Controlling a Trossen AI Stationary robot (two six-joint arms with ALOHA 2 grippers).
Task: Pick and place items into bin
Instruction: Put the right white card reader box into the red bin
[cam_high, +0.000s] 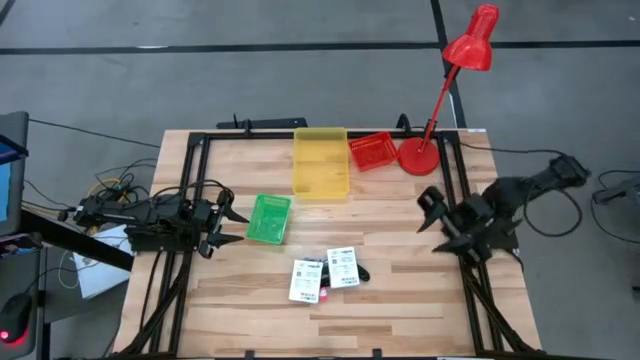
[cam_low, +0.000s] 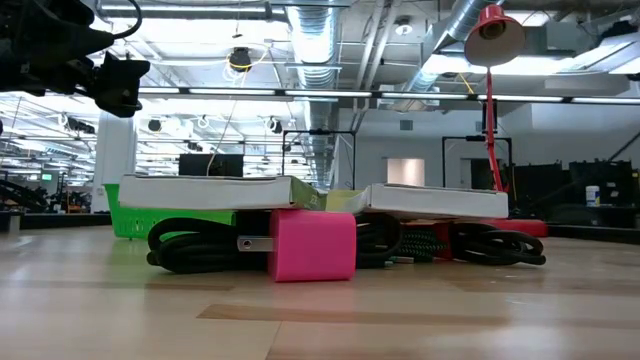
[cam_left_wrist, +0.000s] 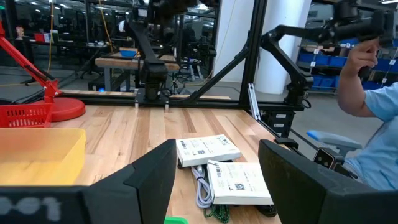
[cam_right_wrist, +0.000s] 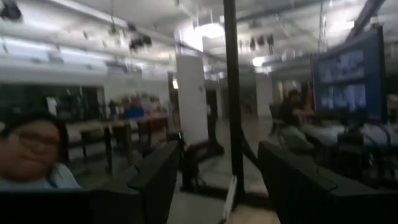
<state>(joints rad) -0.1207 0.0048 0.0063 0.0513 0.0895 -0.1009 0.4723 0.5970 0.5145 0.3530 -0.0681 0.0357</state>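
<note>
Two flat white packets with dark print (cam_high: 305, 281) (cam_high: 342, 267) lie side by side near the table's middle. They rest on coiled black cables (cam_low: 190, 245), and a pink cube (cam_low: 312, 245) sits in front of these. The left wrist view shows both packets (cam_left_wrist: 208, 149) (cam_left_wrist: 239, 184) ahead of the fingers. My left gripper (cam_high: 238, 227) (cam_left_wrist: 217, 147) is open at the table's left, beside a green bin (cam_high: 268, 218). My right gripper (cam_high: 428, 216) (cam_right_wrist: 219, 147) is open at the table's right, raised and facing the room. No pen-like tools show.
A yellow bin (cam_high: 320, 161), a red basket (cam_high: 372, 151) and a red desk lamp (cam_high: 418, 156) stand along the far edge. A black frame (cam_high: 190, 190) borders the table. A person shows in the right wrist view (cam_right_wrist: 31, 152), another in the left wrist view (cam_left_wrist: 373, 124).
</note>
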